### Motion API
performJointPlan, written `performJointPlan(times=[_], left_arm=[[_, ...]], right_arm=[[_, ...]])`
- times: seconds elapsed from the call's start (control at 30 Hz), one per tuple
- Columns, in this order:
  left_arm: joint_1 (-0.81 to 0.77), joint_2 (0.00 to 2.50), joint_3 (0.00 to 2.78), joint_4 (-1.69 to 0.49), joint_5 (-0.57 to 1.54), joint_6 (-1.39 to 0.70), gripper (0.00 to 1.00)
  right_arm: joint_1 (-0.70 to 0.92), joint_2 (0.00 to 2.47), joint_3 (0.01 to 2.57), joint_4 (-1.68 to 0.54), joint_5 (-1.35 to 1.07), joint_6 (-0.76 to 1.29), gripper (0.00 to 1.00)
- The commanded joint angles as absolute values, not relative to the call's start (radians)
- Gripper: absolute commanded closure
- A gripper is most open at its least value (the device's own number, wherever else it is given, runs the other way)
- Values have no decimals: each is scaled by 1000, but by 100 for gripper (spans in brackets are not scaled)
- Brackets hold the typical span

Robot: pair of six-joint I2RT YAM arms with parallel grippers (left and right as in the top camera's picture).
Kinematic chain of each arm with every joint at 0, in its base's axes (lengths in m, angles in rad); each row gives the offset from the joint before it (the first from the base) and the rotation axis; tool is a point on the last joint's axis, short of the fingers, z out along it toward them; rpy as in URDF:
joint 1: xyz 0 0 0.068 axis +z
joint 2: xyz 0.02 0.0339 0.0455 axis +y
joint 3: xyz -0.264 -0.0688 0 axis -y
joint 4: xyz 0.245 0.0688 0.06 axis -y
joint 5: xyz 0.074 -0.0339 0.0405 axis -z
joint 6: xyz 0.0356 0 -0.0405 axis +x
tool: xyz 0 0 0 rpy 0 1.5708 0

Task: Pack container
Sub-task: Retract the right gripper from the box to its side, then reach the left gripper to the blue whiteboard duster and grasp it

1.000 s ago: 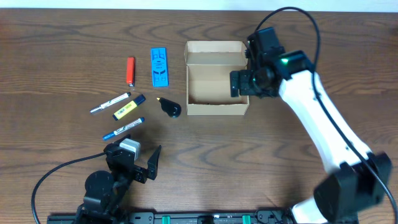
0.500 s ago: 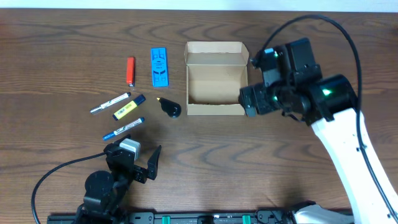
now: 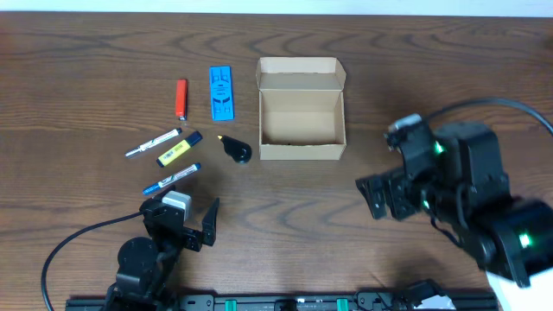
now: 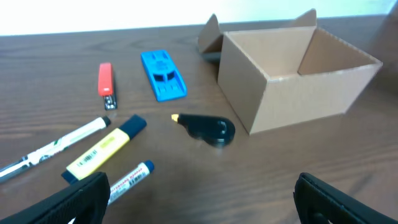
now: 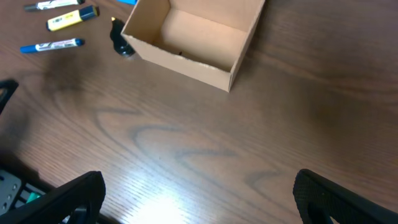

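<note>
The container (image 3: 301,109) is an open tan cardboard box standing at the table's far middle, its flap lid folded back; it also shows in the left wrist view (image 4: 292,84) and the right wrist view (image 5: 193,40). Left of it lie a black correction-tape dispenser (image 3: 237,149), a blue flat piece (image 3: 221,92), a red lighter (image 3: 181,99), a white marker (image 3: 154,142), a yellow highlighter (image 3: 179,149) and a blue-capped marker (image 3: 171,179). My left gripper (image 3: 192,218) rests open near the front edge, just below the markers. My right gripper (image 3: 378,194) hangs open over bare wood, in front and to the right of the container.
Bare brown wood lies between the container and the front edge (image 5: 186,143). A black rail (image 3: 276,302) runs along the near edge, with the left arm's cable (image 3: 69,246) looping beside it.
My right arm has drawn back from the container's right side toward the near right of the table, jaws still open. The left arm and the objects have stayed put.
</note>
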State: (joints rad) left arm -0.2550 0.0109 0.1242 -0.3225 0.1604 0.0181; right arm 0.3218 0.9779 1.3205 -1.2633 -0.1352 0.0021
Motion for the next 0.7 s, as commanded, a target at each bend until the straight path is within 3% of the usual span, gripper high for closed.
performJointPlan(times=[0.0, 0.3, 0.67], left_arm=[[-249, 5, 113, -285, 170, -7, 5], [-249, 211, 346, -299, 38, -15, 5], [-249, 991, 942, -514, -54, 49, 5]], right_arm=[[315, 935, 1302, -1257, -138, -15, 1], [315, 916, 1302, -1272, -139, -13, 1], [315, 916, 1302, -1272, -139, -13, 1]])
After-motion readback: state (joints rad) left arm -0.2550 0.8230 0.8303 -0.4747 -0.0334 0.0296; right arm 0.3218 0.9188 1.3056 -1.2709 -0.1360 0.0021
